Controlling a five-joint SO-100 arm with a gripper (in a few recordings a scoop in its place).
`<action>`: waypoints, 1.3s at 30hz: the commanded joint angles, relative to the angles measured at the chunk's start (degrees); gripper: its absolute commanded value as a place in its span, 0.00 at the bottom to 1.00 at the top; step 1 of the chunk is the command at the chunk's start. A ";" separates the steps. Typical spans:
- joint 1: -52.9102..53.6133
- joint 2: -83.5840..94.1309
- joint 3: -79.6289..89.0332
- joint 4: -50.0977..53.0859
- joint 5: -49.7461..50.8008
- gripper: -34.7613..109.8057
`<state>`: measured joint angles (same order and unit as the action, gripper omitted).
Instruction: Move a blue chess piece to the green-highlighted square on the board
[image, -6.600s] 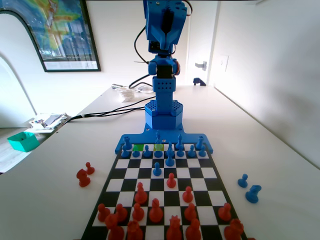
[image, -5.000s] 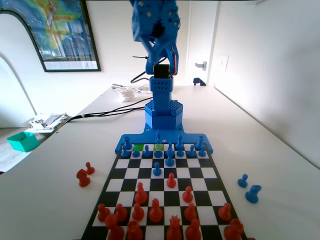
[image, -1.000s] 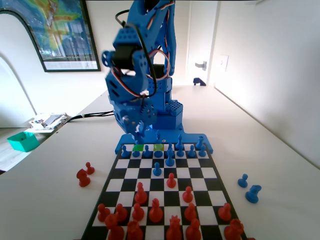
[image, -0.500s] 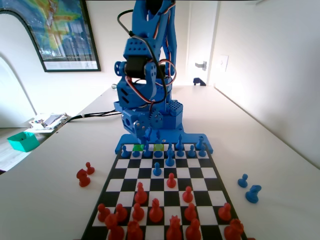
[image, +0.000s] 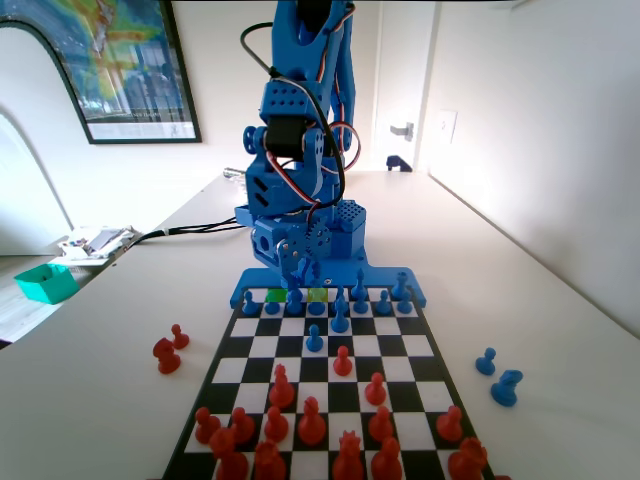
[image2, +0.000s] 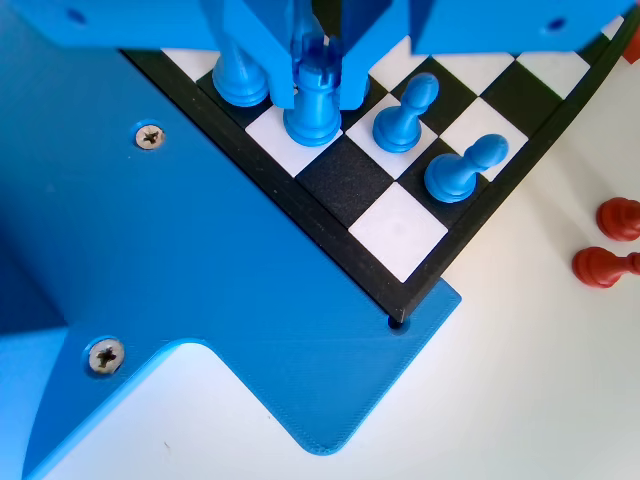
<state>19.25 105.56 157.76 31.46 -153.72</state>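
From where I stand the gripper is low over the back rank, its jaws set either side of a blue piece with a notched top, close against its head; whether they are pinching it yet I cannot tell. In the wrist view that piece stands on a white square at twelve o'clock, with another blue piece just beside it at about ten o'clock and two pawns, one near at three and one further out at four. The green square lies in the board's far row in the fixed view, at about nine o'clock of the gripper, with a yellower square just to the right of the gripper. The risk, as I judge it, is crowding: a jaw could clip the neighbour, or a loose hold could let the piece tilt and topple onto the pawns. I count two blue pieces off the board at four o'clock in the fixed view, two red ones off at eight, and roughly a dozen red on the near ranks.
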 joint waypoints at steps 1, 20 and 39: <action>0.26 0.79 0.70 -0.44 -1.49 0.29; 0.79 2.11 -4.92 10.20 -3.60 0.33; 2.72 5.27 -31.29 46.23 -5.01 0.34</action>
<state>20.65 106.79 132.54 68.99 -157.76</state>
